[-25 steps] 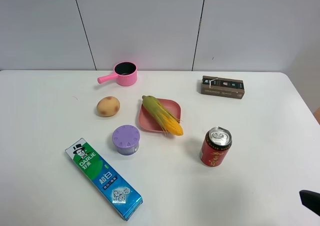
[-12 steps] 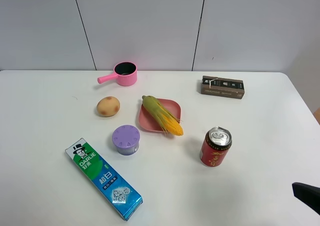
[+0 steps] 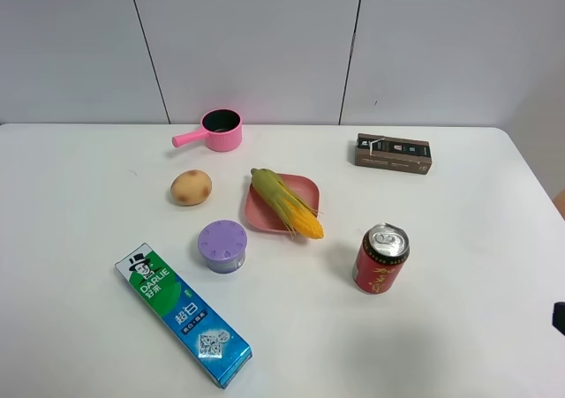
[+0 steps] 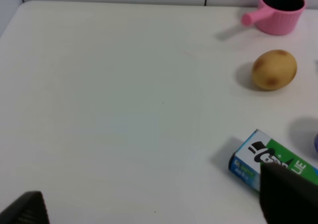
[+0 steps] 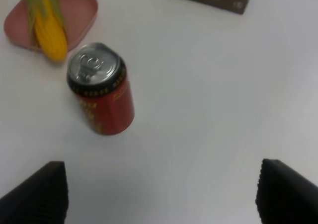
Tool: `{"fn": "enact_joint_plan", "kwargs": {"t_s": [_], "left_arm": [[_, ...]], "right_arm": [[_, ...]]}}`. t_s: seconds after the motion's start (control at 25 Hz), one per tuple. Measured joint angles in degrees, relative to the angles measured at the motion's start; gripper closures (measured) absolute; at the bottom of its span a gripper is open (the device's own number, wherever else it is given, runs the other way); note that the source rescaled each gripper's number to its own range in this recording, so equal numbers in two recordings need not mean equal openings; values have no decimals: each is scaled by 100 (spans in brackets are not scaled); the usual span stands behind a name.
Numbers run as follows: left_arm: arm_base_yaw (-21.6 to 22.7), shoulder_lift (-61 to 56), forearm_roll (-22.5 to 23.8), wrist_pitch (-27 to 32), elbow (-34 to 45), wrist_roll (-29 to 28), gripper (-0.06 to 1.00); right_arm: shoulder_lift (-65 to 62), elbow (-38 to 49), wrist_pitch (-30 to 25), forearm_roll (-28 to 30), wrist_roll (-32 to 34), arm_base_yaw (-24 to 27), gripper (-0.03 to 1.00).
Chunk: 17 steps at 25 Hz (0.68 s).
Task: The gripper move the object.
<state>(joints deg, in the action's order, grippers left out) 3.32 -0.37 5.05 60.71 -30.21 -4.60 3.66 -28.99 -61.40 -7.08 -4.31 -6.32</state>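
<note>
Exterior high view: a glossy toothpaste box [image 3: 183,315], a round brown potato [image 3: 191,187] and a ribbed purple lid [image 3: 222,244] are seen on the smooth white counter [image 3: 88,177]. The tapered corn cob [image 3: 287,204], yellow-kernelled with green husk, is laid diagonally across the pink plate [image 3: 305,187], overhanging its near rim. A red can [image 3: 380,259] stands nearby. The right pincer [image 5: 159,191] is spread wide; the left pincer's [image 4: 154,204] gap is also wide.

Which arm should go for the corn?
Probably right. Its wrist view already shows the corn on the pink plate beyond the can; the left wrist view shows potato, pink saucepan and toothpaste box, but no corn.
</note>
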Motion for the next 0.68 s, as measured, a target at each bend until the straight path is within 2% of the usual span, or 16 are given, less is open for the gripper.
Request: {"fn": "enact_joint_plan", "kwargs": {"t_s": [0.44,0.68], "left_arm": [[0,0,0,0,6,0,-6],[0,0,0,0,6,0,-6]], "right_arm": [[-381,0,18,-49,0,1412,13],[-381,0,22,-61,0,1692,13]]}}
